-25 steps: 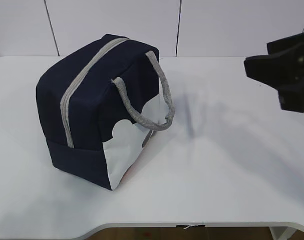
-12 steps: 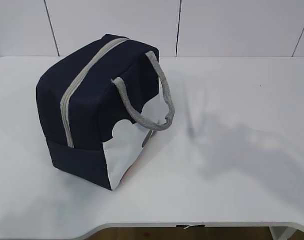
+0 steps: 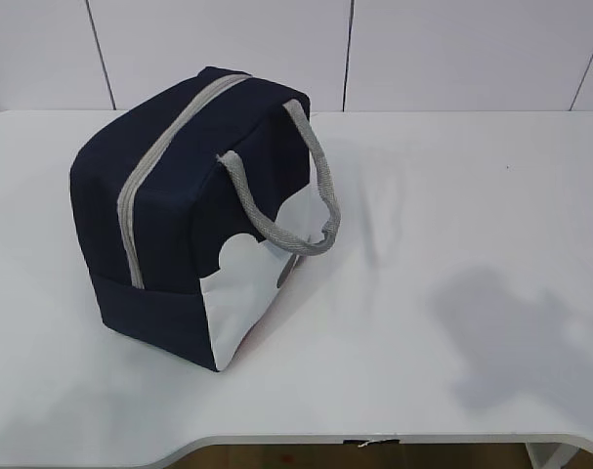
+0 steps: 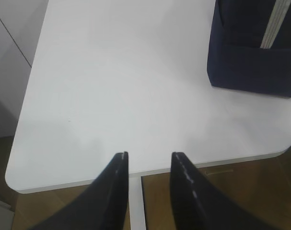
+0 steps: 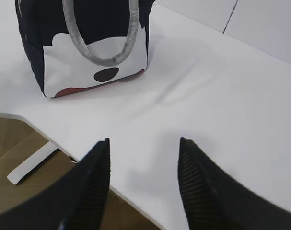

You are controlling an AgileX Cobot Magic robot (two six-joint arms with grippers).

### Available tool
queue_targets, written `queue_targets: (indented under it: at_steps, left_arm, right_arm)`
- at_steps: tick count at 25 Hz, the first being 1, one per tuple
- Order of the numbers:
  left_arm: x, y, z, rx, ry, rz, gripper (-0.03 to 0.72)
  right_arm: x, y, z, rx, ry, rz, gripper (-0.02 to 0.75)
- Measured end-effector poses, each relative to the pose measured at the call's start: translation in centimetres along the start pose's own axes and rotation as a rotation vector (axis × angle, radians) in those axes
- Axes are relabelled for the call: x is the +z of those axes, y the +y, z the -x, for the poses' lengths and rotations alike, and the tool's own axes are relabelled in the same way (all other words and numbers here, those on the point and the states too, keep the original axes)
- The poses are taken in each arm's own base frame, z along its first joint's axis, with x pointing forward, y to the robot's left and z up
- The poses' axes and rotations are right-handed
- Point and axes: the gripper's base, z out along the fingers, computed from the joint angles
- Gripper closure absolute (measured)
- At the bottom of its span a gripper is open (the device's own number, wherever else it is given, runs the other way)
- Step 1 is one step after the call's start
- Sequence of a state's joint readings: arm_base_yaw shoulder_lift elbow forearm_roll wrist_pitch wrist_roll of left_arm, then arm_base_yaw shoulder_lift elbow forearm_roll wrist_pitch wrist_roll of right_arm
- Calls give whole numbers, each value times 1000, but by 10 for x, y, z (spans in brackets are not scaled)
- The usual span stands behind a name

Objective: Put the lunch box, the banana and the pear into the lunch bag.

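Observation:
The navy lunch bag (image 3: pixel 193 215) stands on the left half of the white table (image 3: pixel 443 195), its grey zipper running closed along the top and its grey rope handles hanging on the right side. It also shows in the left wrist view (image 4: pixel 253 45) and in the right wrist view (image 5: pixel 87 43). The lunch box, the banana and the pear are out of view. My left gripper (image 4: pixel 149 155) is open and empty above the table's near-left edge. My right gripper (image 5: pixel 144 142) is open and empty above the table's front edge, right of the bag. Neither gripper shows in the exterior view.
The table's front edge (image 3: pixel 374 440) runs along the bottom of the exterior view, with brown floor below. A white wall (image 3: pixel 423 49) stands behind the table. A faint shadow (image 3: pixel 521 337) lies on the table at the right.
The right arm, seen at the right edge a second ago, has pulled out of the exterior view. Its shadow on the table has moved toward the front right. The bag has not moved.

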State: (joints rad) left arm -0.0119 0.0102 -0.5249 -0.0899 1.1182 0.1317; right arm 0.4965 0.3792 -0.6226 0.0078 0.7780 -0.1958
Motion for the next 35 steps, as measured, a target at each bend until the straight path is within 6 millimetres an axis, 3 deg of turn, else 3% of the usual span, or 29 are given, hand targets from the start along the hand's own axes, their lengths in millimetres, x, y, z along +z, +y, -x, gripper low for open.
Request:
queue_targets:
  at_steps: [15,24,35]
  left_arm:
    - [0,0,0,0,0,0,462]
    - [0,0,0,0,0,0,462]
    - [0,0,0,0,0,0,463]
  right_arm:
    - [-35,11,-64,16,55,-4,360]
    - [-43,14,-82,49,99,-4,360]
    - [-41,14,-83,59,107,-10,360]
